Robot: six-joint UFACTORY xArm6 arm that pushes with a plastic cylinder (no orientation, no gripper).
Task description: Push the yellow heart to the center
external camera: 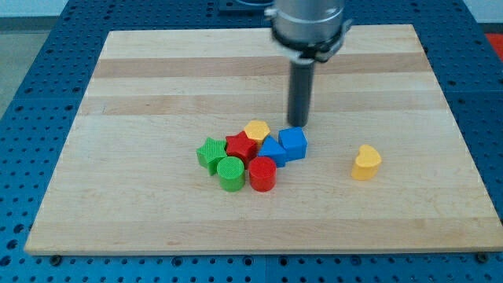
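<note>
The yellow heart (366, 162) lies alone on the wooden board (157, 79), right of the middle and toward the view's bottom. My tip (298, 124) stands on the board just above the blue cube (292, 144), well to the left of and above the yellow heart. The rod rises straight up to the arm's grey end at the view's top.
A tight cluster sits near the board's middle: a yellow hexagon block (257, 130), a red star (240, 147), a blue triangle, a blue cube, a green star (211, 153), a green cylinder (231, 173) and a red cylinder (262, 174). A blue pegboard (31, 94) surrounds the board.
</note>
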